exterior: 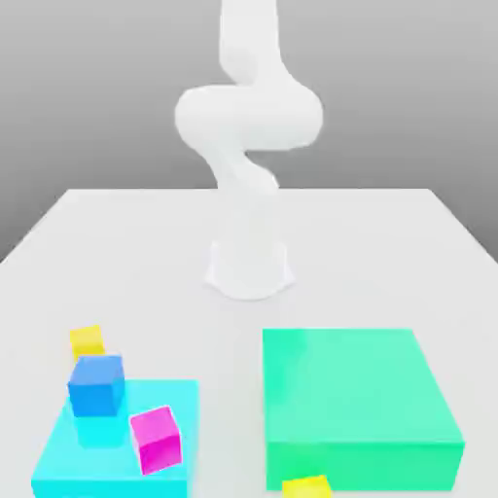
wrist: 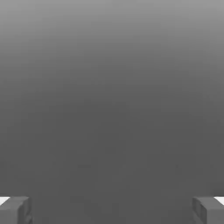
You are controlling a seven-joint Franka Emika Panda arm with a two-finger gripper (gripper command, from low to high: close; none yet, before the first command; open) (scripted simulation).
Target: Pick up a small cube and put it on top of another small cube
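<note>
White table [exterior: 340, 233]: yellow cubes [exterior: 88, 342] apart from open tool [wrist: 112, 210].

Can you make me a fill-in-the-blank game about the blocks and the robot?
The pink cube sits on the ____ slab.
The big slab at the exterior view's right is ____.
The cube between the pink one and the yellow one is ____.
The pincer is wide ____.

Missing words: cyan; green; blue; open

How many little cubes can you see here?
4. One yellow cube sits behind the cyan block; a blue cube and a magenta cube are on that block; another yellow cube is by the green block's front edge. Others could be hidden.
</note>
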